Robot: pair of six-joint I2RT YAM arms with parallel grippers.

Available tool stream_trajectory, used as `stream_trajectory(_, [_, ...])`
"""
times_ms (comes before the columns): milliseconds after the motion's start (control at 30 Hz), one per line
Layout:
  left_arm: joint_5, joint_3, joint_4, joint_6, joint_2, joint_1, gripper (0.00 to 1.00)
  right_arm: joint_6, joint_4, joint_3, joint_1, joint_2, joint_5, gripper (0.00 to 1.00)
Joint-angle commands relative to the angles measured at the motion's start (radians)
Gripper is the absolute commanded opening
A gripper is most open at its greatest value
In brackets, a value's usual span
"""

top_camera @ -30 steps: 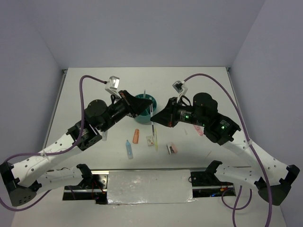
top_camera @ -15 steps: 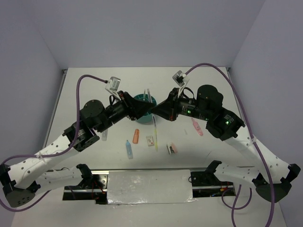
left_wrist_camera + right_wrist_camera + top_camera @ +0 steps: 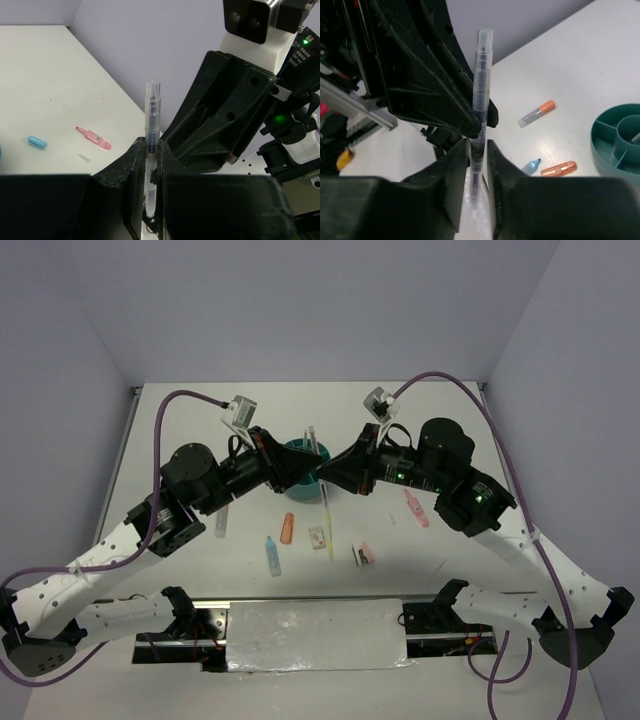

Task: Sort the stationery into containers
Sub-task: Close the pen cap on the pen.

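Both arms have drawn together over the right rim of the teal bowl (image 3: 600, 145), and between their tips a thin clear pen (image 3: 152, 115) stands nearly upright. A second ago the right arm lay lower and nearer, its tip beside the yellow pencil (image 3: 327, 525). It has since lifted and pushed in toward the bowl, so the pink marker (image 3: 417, 508) on the right of the table (image 3: 200, 420) now lies in plain sight. The left gripper (image 3: 151, 148) is pinched narrow on the pen's lower barrel. The right gripper (image 3: 477, 146) is opening wider, with a clear barrel between its fingers. This looks like one pen between the fingers of both at once, a hand-over or a fresh grip. From above, though, the two black tips overlap, and I cannot rule out two separate pens. For the task, the pen is off the table and right at the bowl, but not yet down in any compartment. I judge that one gripper must let go before the other can lower it in. Most of the sorting is left to do. The orange marker (image 3: 288, 528), the light-blue marker (image 3: 271, 555), the pencil, a small white piece (image 3: 318, 536) and a pink piece (image 3: 364, 554) all lie loose on the near side of the bowl.
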Motion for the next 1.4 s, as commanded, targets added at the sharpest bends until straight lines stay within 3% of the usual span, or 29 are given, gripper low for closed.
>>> stream_trajectory(0, [0.055, 0.057, 0.111, 0.011, 0.005, 0.0, 0.0, 0.004, 0.067, -0.037, 0.007, -0.005, -0.083, 0.32])
stream_trajectory(200, [0.061, 0.067, 0.14, 0.008, 0.001, -0.001, 0.0, 0.051, 0.154, -0.073, 0.007, 0.013, -0.113, 0.33])
stream_trajectory(267, [0.064, 0.074, 0.137, 0.009, 0.007, -0.001, 0.0, 0.058, 0.171, -0.068, 0.007, 0.021, -0.12, 0.27])
stream_trajectory(300, [0.066, 0.075, 0.135, 0.011, 0.008, 0.0, 0.0, 0.058, 0.174, -0.064, 0.007, 0.024, -0.123, 0.16])
stream_trajectory(367, [0.066, 0.081, 0.125, 0.014, 0.013, 0.0, 0.03, 0.056, 0.173, -0.056, 0.007, 0.024, -0.11, 0.04])
stream_trajectory(433, [0.066, 0.092, 0.098, 0.028, 0.022, 0.0, 0.13, 0.052, 0.173, -0.056, 0.007, 0.019, -0.101, 0.0])
stream_trajectory(467, [0.052, 0.098, 0.086, 0.032, 0.025, 0.0, 0.29, 0.05, 0.17, -0.054, 0.007, 0.018, -0.1, 0.0])
stream_trajectory(567, [-0.018, 0.127, 0.011, 0.049, 0.019, 0.0, 0.57, 0.038, 0.151, -0.06, 0.007, 0.015, -0.094, 0.0])
stream_trajectory(600, [-0.021, 0.133, -0.004, 0.051, 0.016, -0.001, 0.83, 0.035, 0.148, -0.065, 0.006, 0.012, -0.097, 0.0])
stream_trajectory(667, [-0.078, 0.149, -0.032, 0.063, 0.002, -0.001, 0.99, 0.032, 0.147, -0.083, 0.007, 0.007, -0.101, 0.0])
stream_trajectory(933, [-0.203, 0.222, -0.104, 0.088, 0.01, 0.003, 0.99, 0.029, 0.137, -0.105, 0.007, -0.008, -0.138, 0.0])
stream_trajectory(1233, [-0.151, 0.269, -0.127, 0.054, 0.077, 0.008, 0.68, 0.027, 0.121, -0.105, 0.007, -0.016, -0.132, 0.0])
stream_trajectory(1367, [-0.123, 0.244, -0.072, 0.034, 0.07, 0.009, 0.6, 0.022, 0.114, -0.109, 0.009, -0.024, -0.103, 0.0])
